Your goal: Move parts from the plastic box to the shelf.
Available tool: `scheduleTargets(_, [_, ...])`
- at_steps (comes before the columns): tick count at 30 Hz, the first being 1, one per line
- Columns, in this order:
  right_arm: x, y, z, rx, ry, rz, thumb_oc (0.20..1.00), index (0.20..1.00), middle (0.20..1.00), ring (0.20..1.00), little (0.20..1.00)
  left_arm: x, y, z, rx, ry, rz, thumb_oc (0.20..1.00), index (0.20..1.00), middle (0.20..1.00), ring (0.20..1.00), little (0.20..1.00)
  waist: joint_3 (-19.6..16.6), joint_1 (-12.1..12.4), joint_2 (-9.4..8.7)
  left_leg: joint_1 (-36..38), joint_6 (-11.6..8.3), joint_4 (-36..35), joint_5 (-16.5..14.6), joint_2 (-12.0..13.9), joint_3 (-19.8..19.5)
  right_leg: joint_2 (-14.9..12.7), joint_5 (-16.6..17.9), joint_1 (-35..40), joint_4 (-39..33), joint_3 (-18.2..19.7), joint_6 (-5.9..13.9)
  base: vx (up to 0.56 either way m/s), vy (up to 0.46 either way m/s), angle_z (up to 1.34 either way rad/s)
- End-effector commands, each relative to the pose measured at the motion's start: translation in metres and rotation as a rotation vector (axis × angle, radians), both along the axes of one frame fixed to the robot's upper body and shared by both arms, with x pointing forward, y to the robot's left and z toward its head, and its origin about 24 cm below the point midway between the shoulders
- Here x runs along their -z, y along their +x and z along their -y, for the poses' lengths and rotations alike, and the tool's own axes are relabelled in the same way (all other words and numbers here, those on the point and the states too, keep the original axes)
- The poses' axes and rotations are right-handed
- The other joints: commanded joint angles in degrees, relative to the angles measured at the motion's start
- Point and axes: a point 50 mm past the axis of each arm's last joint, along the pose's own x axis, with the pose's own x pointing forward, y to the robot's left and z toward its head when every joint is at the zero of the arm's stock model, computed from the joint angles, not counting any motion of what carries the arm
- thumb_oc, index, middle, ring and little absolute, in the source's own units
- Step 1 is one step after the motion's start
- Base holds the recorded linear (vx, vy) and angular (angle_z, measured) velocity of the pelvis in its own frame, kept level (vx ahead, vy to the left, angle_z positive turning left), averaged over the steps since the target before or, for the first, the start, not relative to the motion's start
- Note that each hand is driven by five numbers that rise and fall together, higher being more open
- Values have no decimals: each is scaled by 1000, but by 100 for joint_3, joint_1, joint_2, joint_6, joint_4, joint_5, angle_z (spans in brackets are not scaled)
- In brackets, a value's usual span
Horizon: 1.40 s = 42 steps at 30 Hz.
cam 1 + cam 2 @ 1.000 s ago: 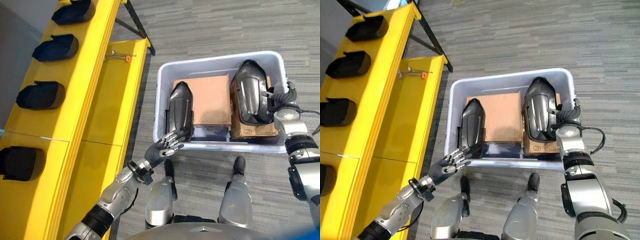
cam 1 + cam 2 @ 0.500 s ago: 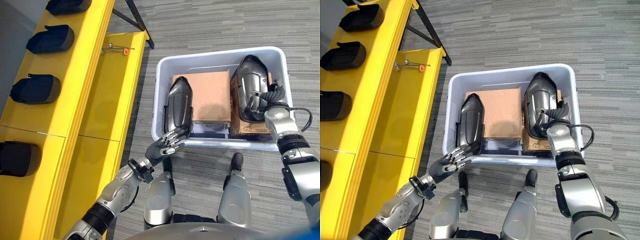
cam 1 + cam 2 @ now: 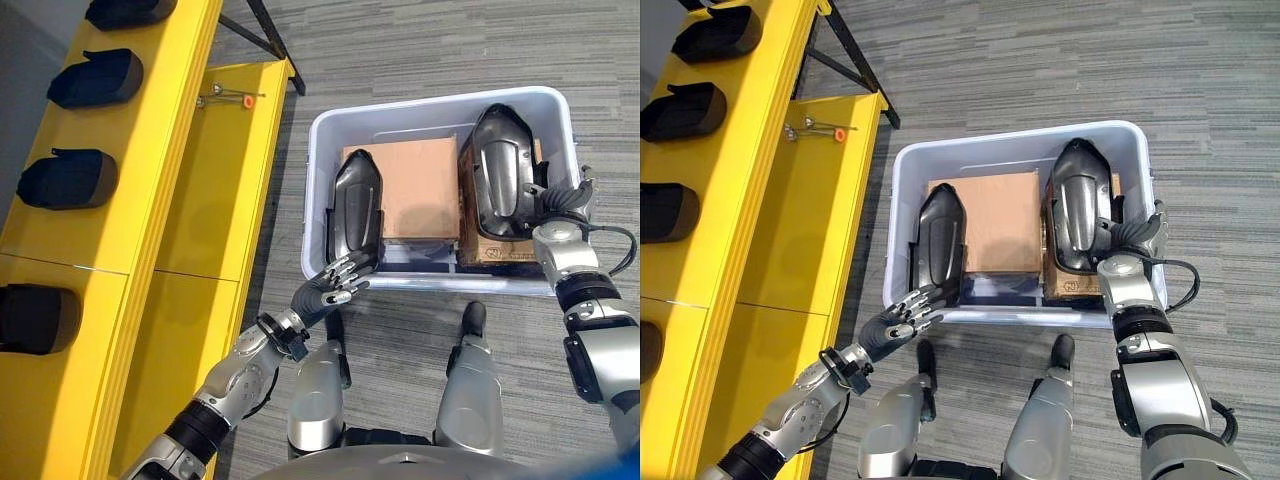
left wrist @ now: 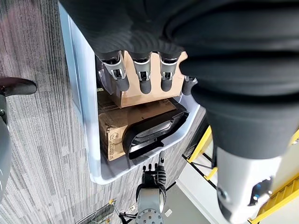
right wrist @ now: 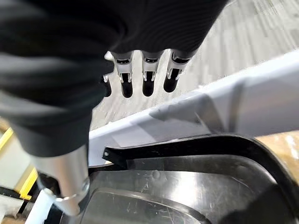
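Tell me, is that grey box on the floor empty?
No, the plastic box holds two black parts and cardboard.

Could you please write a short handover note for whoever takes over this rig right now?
Left hand: open, fingers straight, holding nothing, at the near rim of the plastic box, just by the left black part.
Right hand: open, fingers straight, beside the right black part, not gripping it.
Both parts lie in the box on cardboard.
Done: four black parts sit on the yellow shelf.
Left: grasp each remaining part, lift it out and place it on the shelf.
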Motion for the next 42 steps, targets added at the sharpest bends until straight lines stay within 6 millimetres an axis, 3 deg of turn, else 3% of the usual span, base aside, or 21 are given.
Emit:
scheduleTargets(1, [-27,8,4,-10,24,93,1000,1000,1000,1000,1000,-19,-6,11,22,-92,83,1000,1000,1000,1000,1000,54,64,146,-281,260,353,3,-125,-97,131,-861,-44,1090,-254,-374,0,0,0])
scheduleTargets(10, [-44,12,2,-73,-129,132,1000,1000,1000,1000,1000,-18,-7,11,24,-97,79,1000,1000,1000,1000,1000,54,60,178,-333,255,371,12,-126,-94,108,-874,-145,1170,-226,-370,-6,2,-3])
scheduleTargets(11, [-56,15,-8,-133,-215,181,1000,1000,1000,1000,1000,-18,-7,11,27,-99,83,1000,1000,1000,1000,1000,54,43,174,-356,262,375,14,-127,-94,109,-867,-175,1172,-212,-363,0,0,0])
scheduleTargets(15, [-68,16,-27,-211,-333,250,1000,1000,1000,1000,1000,-19,-7,13,24,-106,88,1000,1000,1000,1000,1000,54,-18,162,-359,271,349,25,-127,-63,117,-832,-200,1129,-179,-346,0,0,0])
scheduleTargets(20, [-61,15,-39,-247,-268,261,1000,1000,1000,1000,1000,-19,-4,12,26,-105,92,1000,1000,1000,1000,1000,54,-82,165,-374,279,340,16,-133,-44,119,-809,-230,1076,-125,-336,-3,-2,-3])
scheduleTargets(31, [-39,15,-16,-185,-114,166,1000,1000,1000,1000,1000,-22,2,13,39,-88,96,1000,1000,1000,1000,1000,54,-36,245,-398,274,350,8,-161,-84,74,-826,-274,1136,-153,-338,0,0,0])
scheduleTargets(42, [-39,21,-20,-282,-105,102,1000,1000,1000,1000,1000,-21,1,13,57,-78,87,1000,1000,1000,1000,1000,54,25,262,-476,262,381,29,-156,-76,29,-843,-384,1250,-189,-344,0,0,0])
